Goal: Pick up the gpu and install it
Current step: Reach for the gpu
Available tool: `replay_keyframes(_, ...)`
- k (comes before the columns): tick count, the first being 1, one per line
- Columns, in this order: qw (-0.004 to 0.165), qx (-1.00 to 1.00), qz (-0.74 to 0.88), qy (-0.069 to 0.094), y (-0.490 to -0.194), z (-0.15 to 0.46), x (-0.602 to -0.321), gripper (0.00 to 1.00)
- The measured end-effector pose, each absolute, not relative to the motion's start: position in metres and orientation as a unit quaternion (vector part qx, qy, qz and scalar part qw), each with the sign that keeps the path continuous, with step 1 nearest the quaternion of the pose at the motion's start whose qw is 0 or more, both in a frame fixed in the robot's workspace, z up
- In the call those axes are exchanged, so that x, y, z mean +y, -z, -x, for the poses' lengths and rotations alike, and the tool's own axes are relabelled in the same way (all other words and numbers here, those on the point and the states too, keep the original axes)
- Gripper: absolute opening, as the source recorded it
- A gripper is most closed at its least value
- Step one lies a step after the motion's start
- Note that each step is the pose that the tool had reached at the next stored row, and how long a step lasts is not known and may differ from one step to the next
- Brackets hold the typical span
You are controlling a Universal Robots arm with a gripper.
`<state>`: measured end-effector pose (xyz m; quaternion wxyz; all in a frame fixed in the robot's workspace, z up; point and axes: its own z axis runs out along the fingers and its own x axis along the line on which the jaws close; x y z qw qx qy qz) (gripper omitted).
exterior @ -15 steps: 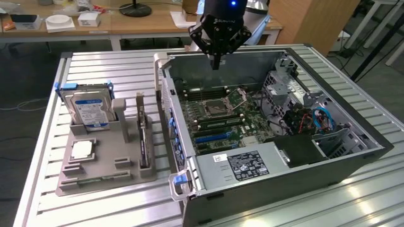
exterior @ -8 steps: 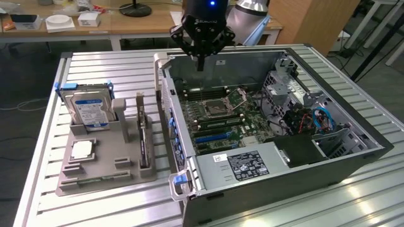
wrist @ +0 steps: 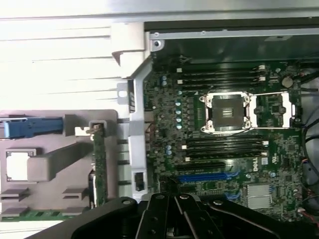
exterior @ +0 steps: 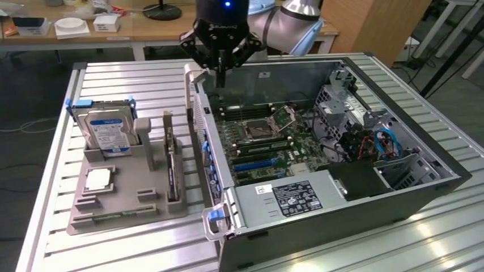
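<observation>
Barely started, no pickup yet.
Hovering over PC case (exterior: 318, 238) with hand (exterior: 221, 78) shut, empty, well apart from gpu (exterior: 172, 170) on edge in tray (exterior: 113, 205).

Grey tray (exterior: 113, 218) at the frame's left, with a blue-and-white labelled drive (exterior: 106, 131); green board (exterior: 264, 141) at centre, blue slot (exterior: 253, 163); ribbed silver bench (exterior: 128, 79); black tool (exterior: 220, 79).

- The gpu (exterior: 172, 170) is seen as a thin, dark card, stood upright on its long edge.
- It is seated in a slot of the grey tray (exterior: 130, 182), just beside the open computer case (exterior: 340, 226).
</observation>
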<state>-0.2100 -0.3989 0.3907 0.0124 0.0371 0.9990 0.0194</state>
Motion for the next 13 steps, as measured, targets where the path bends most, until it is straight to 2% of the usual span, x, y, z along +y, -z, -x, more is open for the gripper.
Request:
replay_keyframes(2, 0.012, 0.999, -0.037, -0.019, -0.390, 0.219, -0.399, 0.23)
replay_keyframes(3, 0.012, 0.999, -0.037, -0.019, -0.390, 0.223, -0.399, 0.23)
replay_keyframes(4, 0.012, 0.999, -0.037, -0.018, -0.390, 0.228, -0.399, 0.29)
replay_keyframes(5, 0.012, 0.999, -0.037, -0.018, -0.390, 0.232, -0.399, 0.29)
replay_keyframes(6, 0.012, 0.999, -0.037, -0.018, -0.390, 0.237, -0.399, 0.36)
replay_keyframes(13, 0.012, 0.999, -0.037, -0.016, -0.388, 0.268, -0.399, 0.36)
